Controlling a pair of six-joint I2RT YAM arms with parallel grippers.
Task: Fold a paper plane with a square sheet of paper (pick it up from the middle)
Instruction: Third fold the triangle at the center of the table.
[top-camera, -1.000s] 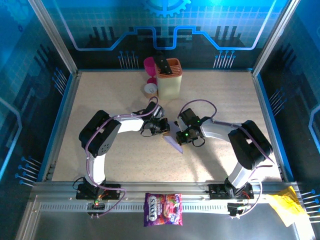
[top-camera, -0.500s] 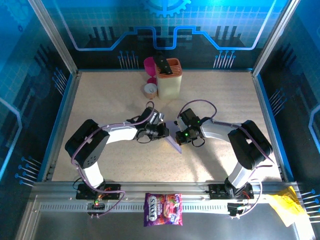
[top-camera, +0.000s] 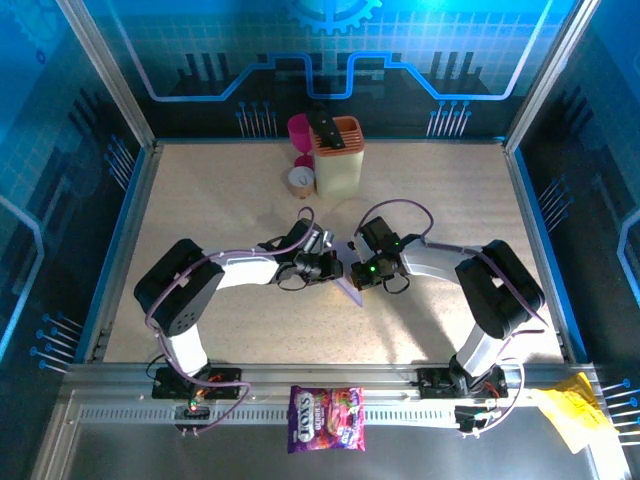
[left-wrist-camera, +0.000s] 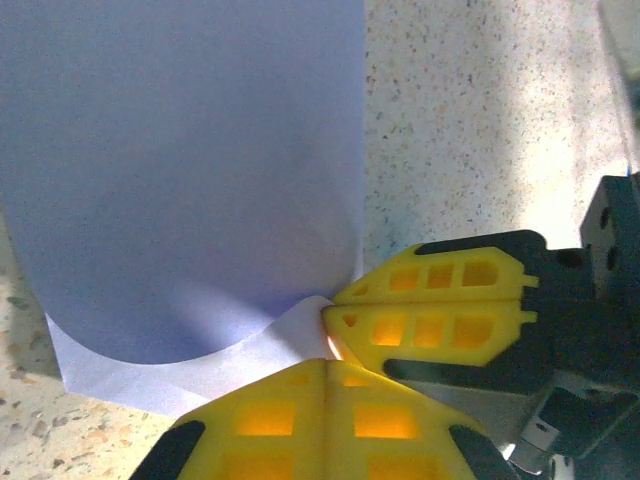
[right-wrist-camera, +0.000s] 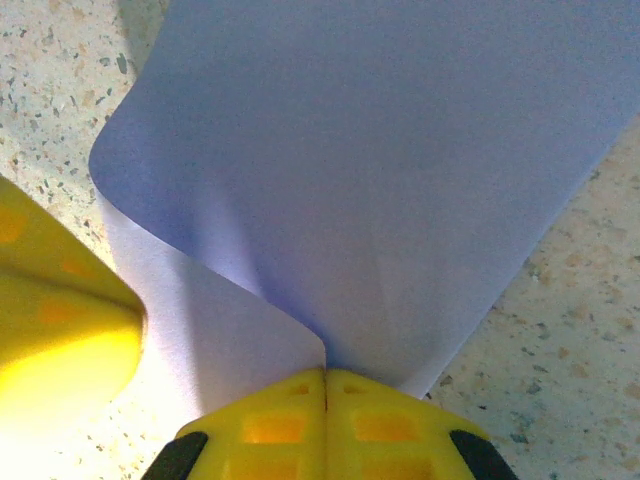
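While both arms reach inward from their bases, elbows bowed out to the sides, the wrists meet nose to nose near the centre of the table (top-camera: 200, 200). L gripper (left-wrist-camera: 325, 362): fingers pressed together, empty, just over the square sheet of paper (left-wrist-camera: 190, 150). R gripper (right-wrist-camera: 325, 372): clamped on the sheet, no gap betw. jaws. Sheet sits betw. the two wrists, bent over itself in a soft curl, lower layer flat on the speckled top. R fingers (left-wrist-camera: 430, 300) lie just beside the L pair. Sweets bag (top-camera: 326, 418) on front rail, well apart.
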